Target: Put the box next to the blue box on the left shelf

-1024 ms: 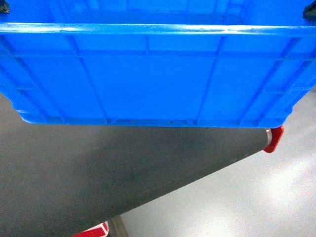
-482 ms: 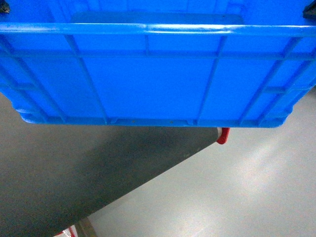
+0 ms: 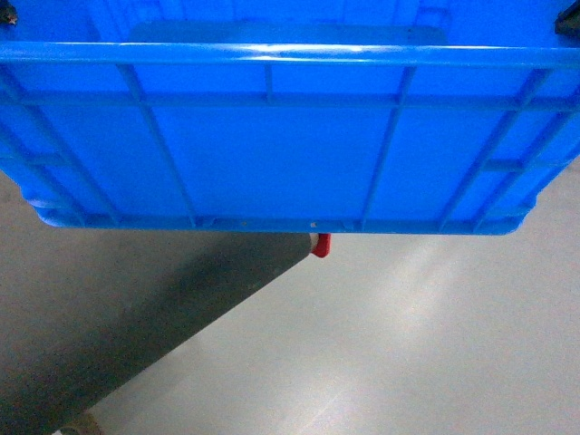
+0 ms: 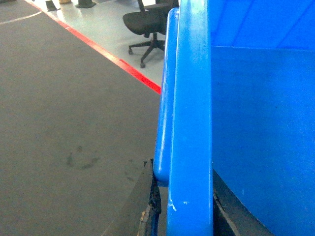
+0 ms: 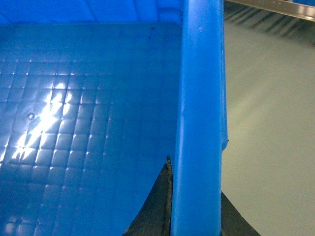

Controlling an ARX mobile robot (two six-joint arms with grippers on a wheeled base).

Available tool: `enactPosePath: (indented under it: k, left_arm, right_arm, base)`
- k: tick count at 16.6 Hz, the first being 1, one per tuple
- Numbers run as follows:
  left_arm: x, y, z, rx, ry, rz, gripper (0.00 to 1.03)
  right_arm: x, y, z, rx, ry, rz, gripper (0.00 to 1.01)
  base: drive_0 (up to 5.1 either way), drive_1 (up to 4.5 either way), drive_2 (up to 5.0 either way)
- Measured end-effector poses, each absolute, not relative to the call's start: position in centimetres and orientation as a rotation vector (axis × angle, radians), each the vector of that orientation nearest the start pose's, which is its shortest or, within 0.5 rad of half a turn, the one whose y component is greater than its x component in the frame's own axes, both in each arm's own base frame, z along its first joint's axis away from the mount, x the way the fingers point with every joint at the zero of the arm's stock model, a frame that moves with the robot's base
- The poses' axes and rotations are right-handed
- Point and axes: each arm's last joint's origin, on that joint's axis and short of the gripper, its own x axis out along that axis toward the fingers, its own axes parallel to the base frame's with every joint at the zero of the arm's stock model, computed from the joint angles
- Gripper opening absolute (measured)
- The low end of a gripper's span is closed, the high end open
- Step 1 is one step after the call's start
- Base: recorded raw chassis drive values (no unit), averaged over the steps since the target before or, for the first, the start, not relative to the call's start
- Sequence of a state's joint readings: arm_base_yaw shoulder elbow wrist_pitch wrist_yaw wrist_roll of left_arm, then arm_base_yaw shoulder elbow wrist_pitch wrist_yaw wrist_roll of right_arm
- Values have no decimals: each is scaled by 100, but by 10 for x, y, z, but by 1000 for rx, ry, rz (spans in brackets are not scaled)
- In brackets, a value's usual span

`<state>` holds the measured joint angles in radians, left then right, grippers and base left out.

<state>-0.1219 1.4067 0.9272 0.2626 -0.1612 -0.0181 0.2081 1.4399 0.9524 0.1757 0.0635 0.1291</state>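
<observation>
Above grey floor, the ribbed bright-blue plastic crate (image 3: 290, 136) is carried, rims pinched by left gripper (image 4: 182, 206) and right gripper (image 5: 194, 206); the shelf, unseen, must be approached next.

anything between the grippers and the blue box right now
No. Each wrist view shows dark fingers straddling the box rim: the left gripper on one side wall, the right gripper on the other. Nothing sits between pads and plastic.

A dark mat (image 4: 64, 123) is laid over the pale floor (image 3: 408, 344), edged by a red line (image 4: 113, 58). A black office chair (image 4: 147, 22) is parked beyond it.
</observation>
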Motion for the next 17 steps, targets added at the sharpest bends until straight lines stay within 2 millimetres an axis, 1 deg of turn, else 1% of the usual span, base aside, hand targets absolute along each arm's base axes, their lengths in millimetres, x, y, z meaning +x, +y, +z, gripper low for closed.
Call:
enactPosePath:
  k: [17]
  left_arm:
    - [314, -34, 283, 13, 215, 41, 16]
  right_arm:
    - [316, 65, 274, 86, 318, 123, 7]
  base:
    - [-169, -169, -169]
